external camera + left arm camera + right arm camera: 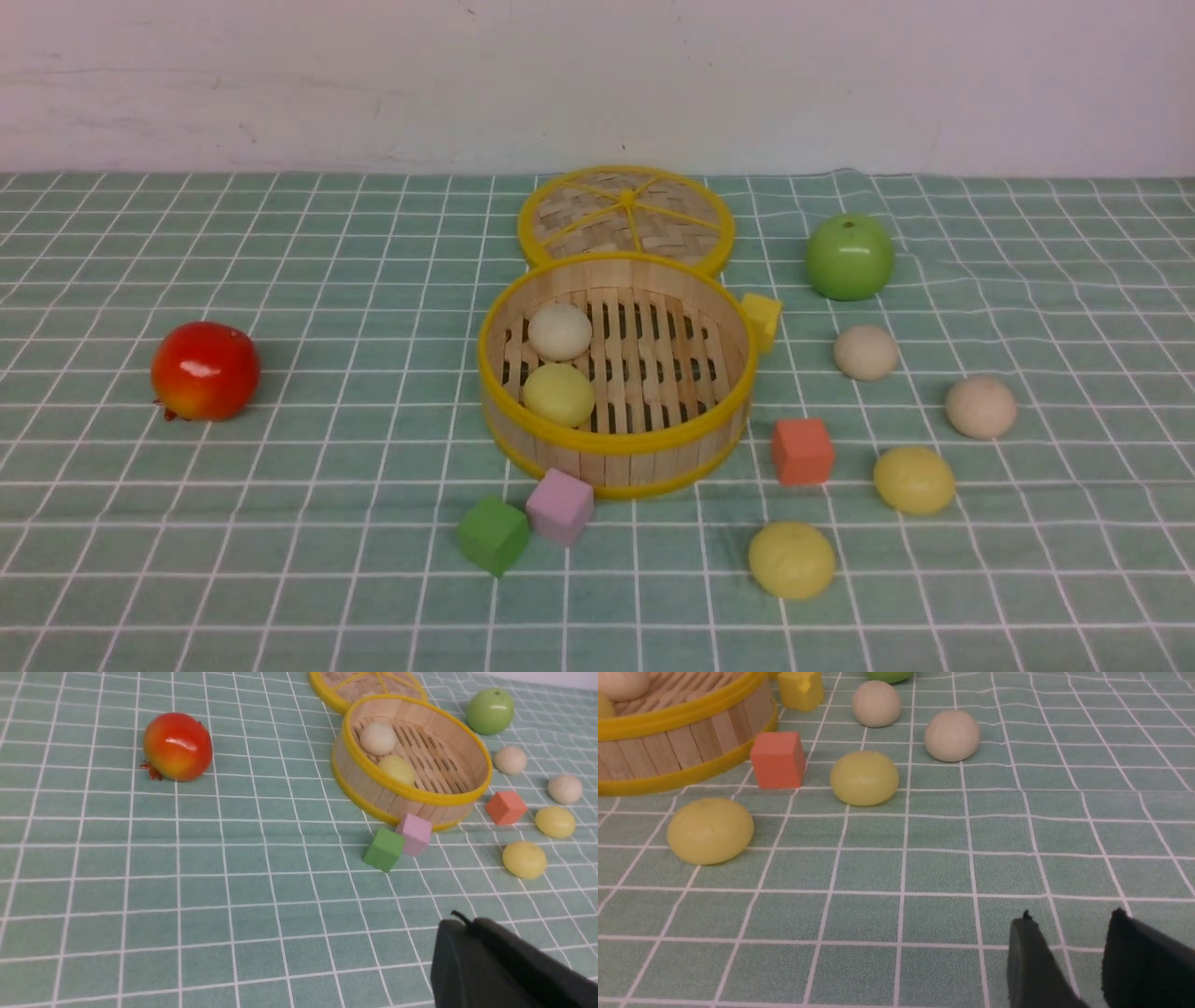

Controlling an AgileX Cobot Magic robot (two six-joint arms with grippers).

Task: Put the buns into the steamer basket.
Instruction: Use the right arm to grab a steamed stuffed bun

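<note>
Front view q from A: so where were the buns, and how far along was the robot?

B: Two sat inside the steamer basket (653, 462), on the robot's-left part of its slatted floor. The inner cream bun (559, 330) was toward the back and the inner yellow bun (558, 394) was right in front of it. Couldn't tell if they touched. The other four lay on the checked cloth (280, 523), to the robot's right of the basket: far cream bun (865, 352), right cream bun (979, 407), right yellow bun (913, 480) and near yellow bun (792, 559).

A: And the grippers?

B: Neither carried anything. The left gripper (460, 926) was pinched closed over bare cloth, well short of the green cube (492, 534). The right gripper (1071, 924) had its jaws partway apart, low over the cloth, with the near yellow bun well ahead of it.

A: So between picks?

B: Looked that way to me, two in and four to go. My guess was the right arm's turn. It needed to straddle a bun's dome, close gently, steer clear of the orange cube (802, 451) beside the basket, lift over the yellow rim and drop into the bare half of the floor.
</note>
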